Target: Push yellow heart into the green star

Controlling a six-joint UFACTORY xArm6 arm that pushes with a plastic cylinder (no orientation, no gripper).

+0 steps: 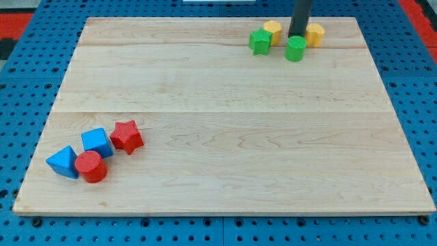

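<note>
Top of the desk, view's right: the tip stands between two yellow blocks. No hand on this rig, only the rod. Which one is the yellow heart you can't tell for sure; likely the right one. Green star sits left, beside the other yellow block. Green cylinder just below the tip. Get behind the heart and push left, skirting the cylinder.

You see a pale wooden bench, smooth, with visible grain and a soft satin sheen. Under it lies a blue perforated base, matt. The green star block, the yellow heart block and the red star block look painted, smooth and matt. The dark rod looks matt black.
</note>
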